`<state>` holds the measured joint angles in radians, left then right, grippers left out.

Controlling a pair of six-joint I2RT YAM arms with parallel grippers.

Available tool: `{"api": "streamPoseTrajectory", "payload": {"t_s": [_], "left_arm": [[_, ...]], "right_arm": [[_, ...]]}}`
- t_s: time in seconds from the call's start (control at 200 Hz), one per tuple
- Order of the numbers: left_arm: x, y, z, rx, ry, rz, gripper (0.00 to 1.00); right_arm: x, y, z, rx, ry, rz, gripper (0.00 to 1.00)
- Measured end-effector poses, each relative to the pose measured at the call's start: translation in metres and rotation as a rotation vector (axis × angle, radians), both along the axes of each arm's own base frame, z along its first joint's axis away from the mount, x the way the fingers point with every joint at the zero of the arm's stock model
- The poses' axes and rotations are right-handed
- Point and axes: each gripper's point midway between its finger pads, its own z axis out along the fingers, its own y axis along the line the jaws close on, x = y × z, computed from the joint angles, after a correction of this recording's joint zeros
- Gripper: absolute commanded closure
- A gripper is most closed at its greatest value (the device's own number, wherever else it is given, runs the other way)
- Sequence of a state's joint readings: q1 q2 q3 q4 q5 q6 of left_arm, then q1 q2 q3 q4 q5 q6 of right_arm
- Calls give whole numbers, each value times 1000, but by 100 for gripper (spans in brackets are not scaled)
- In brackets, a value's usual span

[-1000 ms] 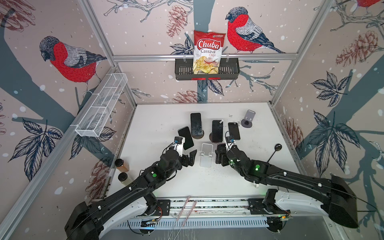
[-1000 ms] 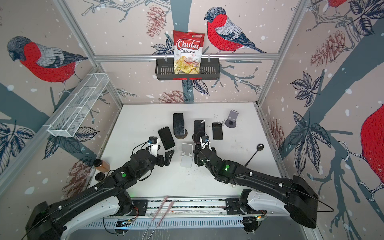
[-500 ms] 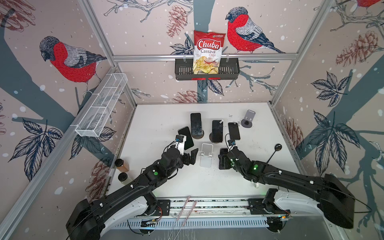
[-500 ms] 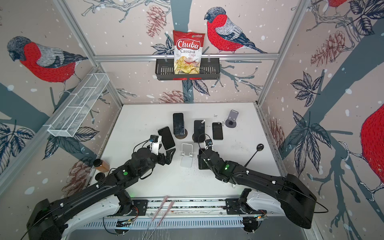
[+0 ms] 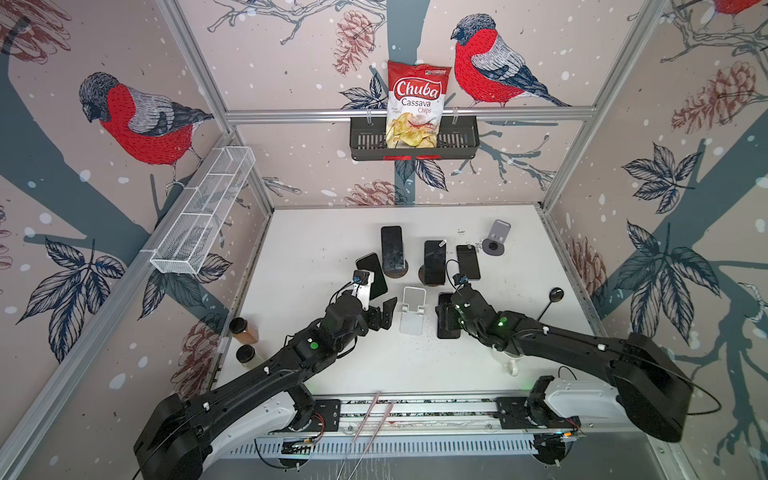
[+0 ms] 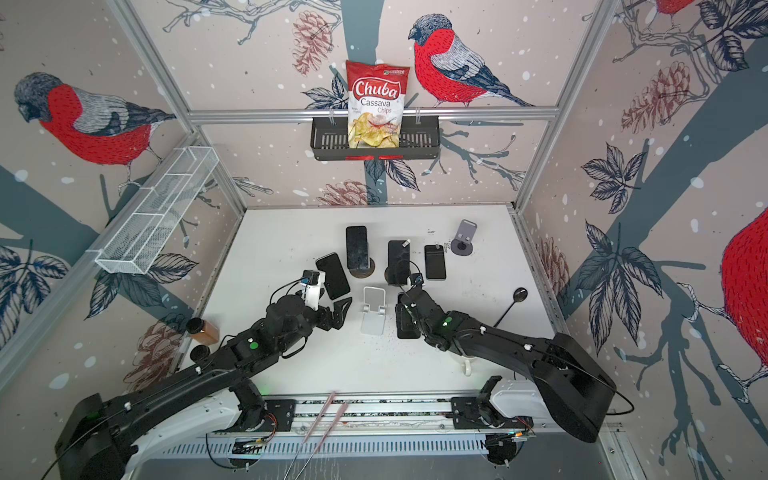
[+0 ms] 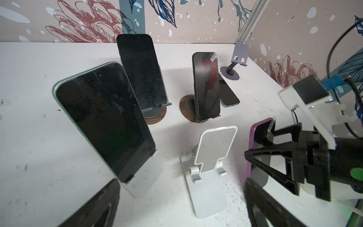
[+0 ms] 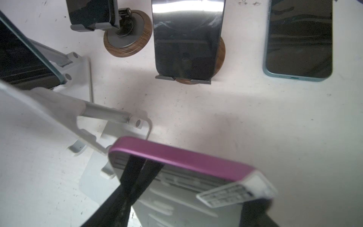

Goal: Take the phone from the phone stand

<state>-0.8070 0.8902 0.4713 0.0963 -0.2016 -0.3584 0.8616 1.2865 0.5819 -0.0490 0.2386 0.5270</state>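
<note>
Top views: five phones counted. Two stand on round wood-based stands (image 5: 395,270), one leans on a white stand by the left gripper (image 5: 380,313), one teal phone (image 5: 468,262) lies flat on the table (image 5: 316,249), and one purple phone (image 5: 448,320) lies low under the right gripper (image 5: 451,309), just beside the empty white stand (image 5: 413,311). Stands: five in all, counting a grey stand (image 5: 494,237) at the far side with nothing on it. The left gripper's fingers are spread wide, holding nothing, the empty white stand just past their tips. Black wall basket (image 5: 457,143) holds one chip bag (image 5: 417,104). White wire shelf (image 6: 153,220) on the left wall: nothing seen in it. One brown and one pale bottle at the table's left edge. One black spoon (image 6: 519,297) right of the right arm.

Left wrist view: both own fingers (image 7: 94,206) stand far apart, nothing between them. Ahead of them, the green-edged phone (image 7: 104,119) sits on its white stand; the empty white stand (image 7: 210,167) is between the fingertips and the right gripper (image 7: 261,141), which is clamped on the purple phone (image 7: 255,133).

Right wrist view: the purple phone (image 8: 182,157) is pinched between the black fingers (image 8: 135,176), one across its glass face; the other is hidden. A white label sits at its corner. Empty stand hinge (image 8: 137,121) just beyond the phone's top edge. Whether the phone touches the table I cannot tell.
</note>
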Motion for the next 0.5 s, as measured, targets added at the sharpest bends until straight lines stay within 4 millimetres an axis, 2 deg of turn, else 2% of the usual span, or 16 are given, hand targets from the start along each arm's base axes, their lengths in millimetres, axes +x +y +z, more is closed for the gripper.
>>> {"api": "streamPoseTrajectory", "payload": {"t_s": [0.11, 0.501], "left_arm": [[0, 0, 0, -1, -1, -1, 3], [-1, -3, 4, -1, -15, -22, 3]], "right_arm": [[6, 1, -6, -1, 17, -8, 34], [5, 8, -28, -18, 104, 18, 34]]}}
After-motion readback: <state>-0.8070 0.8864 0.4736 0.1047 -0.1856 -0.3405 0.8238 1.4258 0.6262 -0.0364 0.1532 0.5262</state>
